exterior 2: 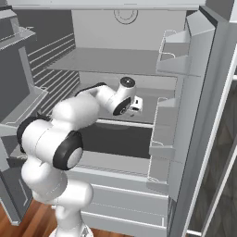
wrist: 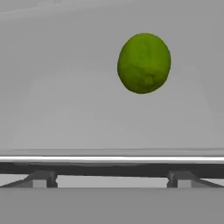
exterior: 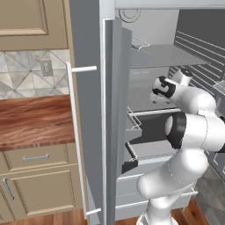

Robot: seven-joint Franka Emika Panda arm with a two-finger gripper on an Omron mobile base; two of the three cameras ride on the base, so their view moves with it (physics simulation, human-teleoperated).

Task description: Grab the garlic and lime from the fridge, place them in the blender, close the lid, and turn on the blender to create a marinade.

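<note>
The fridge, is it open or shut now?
Open: the fridge shows its grey interior, its door is swung aside, and a lime lies inside.

lime (wrist: 144, 63) on fridge (exterior 2: 125, 60) shelf (inside), alone

The fridge (exterior 2: 185, 139) is cut off by the top and side edges in both base views. The arm's wrist hides the fingers there.

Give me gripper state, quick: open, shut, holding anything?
Gripper: open, holding nothing; the lime lies ahead of it on the fridge shelf, untouched.
</note>
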